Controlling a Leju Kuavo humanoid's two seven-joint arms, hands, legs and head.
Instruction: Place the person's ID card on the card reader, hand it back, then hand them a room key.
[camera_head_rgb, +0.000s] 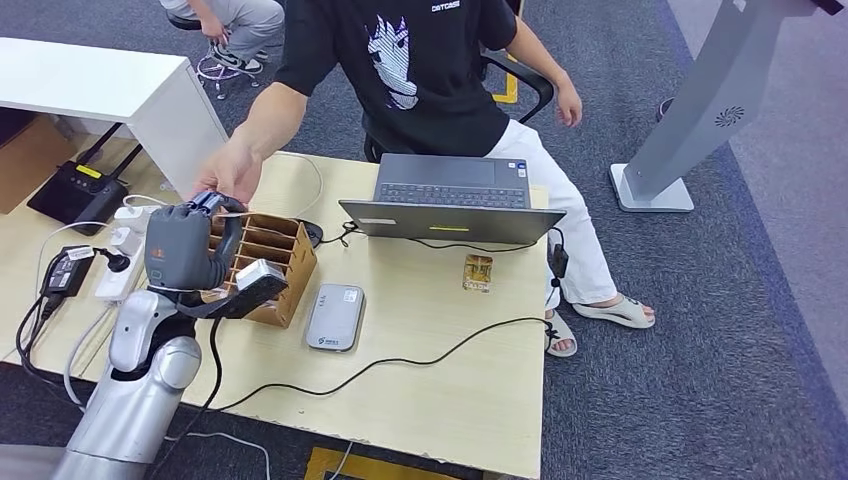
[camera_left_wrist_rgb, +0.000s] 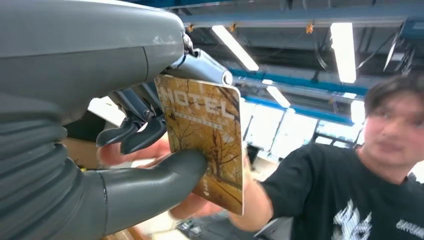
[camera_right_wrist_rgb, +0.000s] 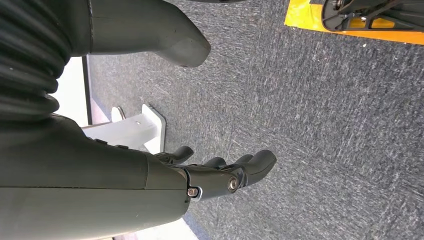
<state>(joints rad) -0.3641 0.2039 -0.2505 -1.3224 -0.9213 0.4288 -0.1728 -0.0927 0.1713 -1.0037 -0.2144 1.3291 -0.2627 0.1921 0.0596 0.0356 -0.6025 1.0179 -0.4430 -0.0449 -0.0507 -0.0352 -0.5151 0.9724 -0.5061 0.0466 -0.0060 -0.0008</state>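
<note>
Pinching the brown, tree-printed plastic hotel key card (camera_left_wrist_rgb: 207, 142) between thumb and fingers, the raised left hand (camera_head_rgb: 185, 245) is offering it above the slotted cardboard organiser (camera_head_rgb: 285, 262), where the person's hand (camera_head_rgb: 228, 178) is reaching. Letting go too soon is risking a drop among the slots. The right hand (camera_right_wrist_rgb: 220, 172) is hanging empty, fingers loosely apart.
</note>
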